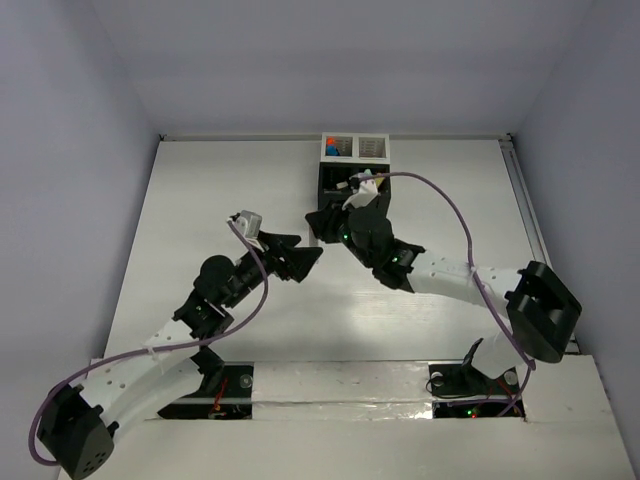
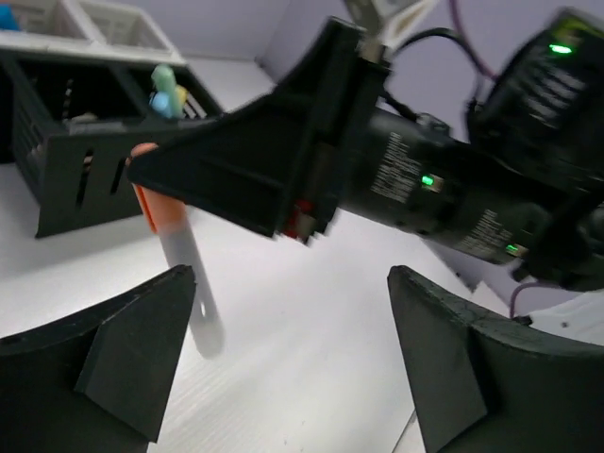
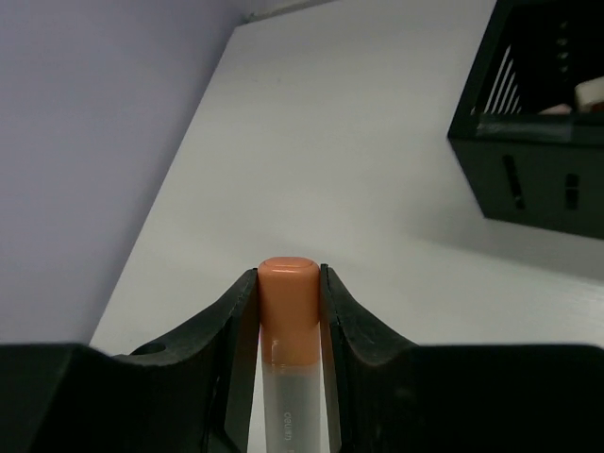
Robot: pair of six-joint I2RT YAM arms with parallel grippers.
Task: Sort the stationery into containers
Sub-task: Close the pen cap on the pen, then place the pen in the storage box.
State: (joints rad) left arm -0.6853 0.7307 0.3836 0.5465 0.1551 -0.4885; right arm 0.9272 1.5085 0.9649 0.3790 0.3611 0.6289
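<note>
Orange-capped marker (image 3: 288, 363), likely light and slick, sat pinched at its cap in my right gripper (image 3: 288, 276). Left gripper (image 2: 290, 274) gaped empty.

Looking down into a robotics lab cell here. Boxed in by bare pale-violet walls (image 1: 70, 150), floored with a plain white table (image 1: 220, 180), fitted with a left arm (image 1: 165, 345) and a right arm (image 1: 450, 277) bolted side by side at the near edge, strung with purple cables (image 1: 466, 232), dotted with green status lights (image 2: 563, 48).

Left claw (image 2: 288, 283) spread wide, right claw (image 3: 288, 281) pinching an orange-capped marker (image 3: 287, 321).
</note>
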